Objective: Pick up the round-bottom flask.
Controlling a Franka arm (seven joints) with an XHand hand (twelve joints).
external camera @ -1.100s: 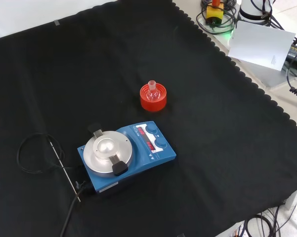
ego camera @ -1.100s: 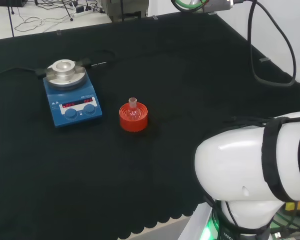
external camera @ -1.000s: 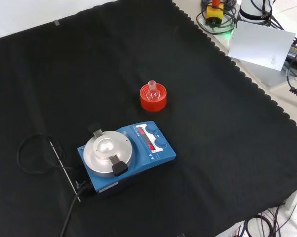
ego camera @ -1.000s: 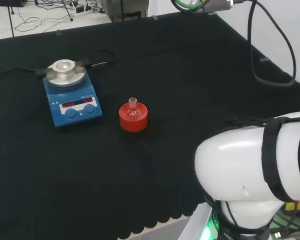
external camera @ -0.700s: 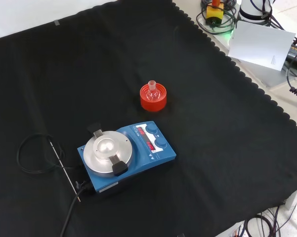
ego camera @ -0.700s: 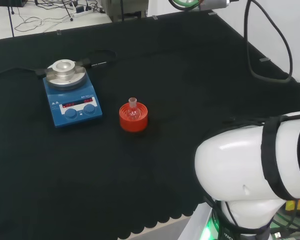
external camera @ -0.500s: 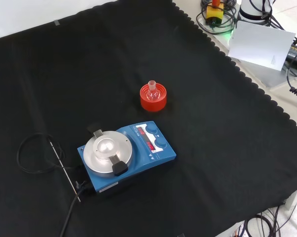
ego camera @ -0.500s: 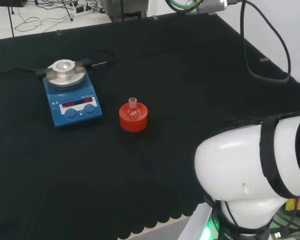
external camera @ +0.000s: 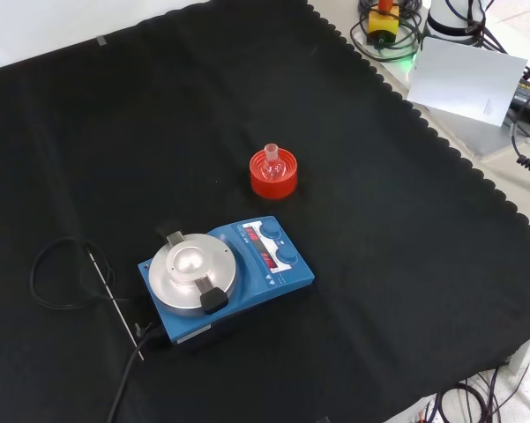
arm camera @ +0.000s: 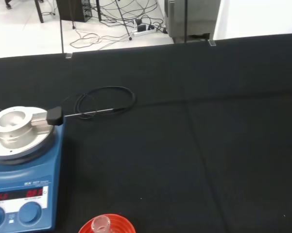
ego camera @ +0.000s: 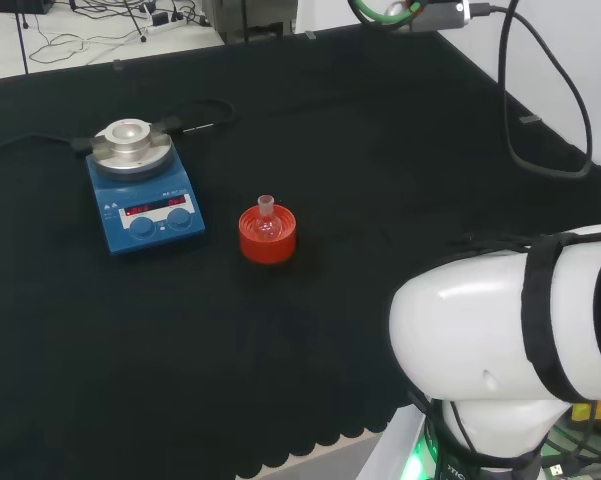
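One flask, one red stand, one stirrer.

The black cloth covering the bench is matt and finely woven. The small round-bottom flask is clear, glossy glass. Its red ribbed ring stand appears to be matt plastic. The blue stirrer plate has a smooth casing and a brushed metal top disc. The white arm link is glossy.

Bright, even light; faint shadows
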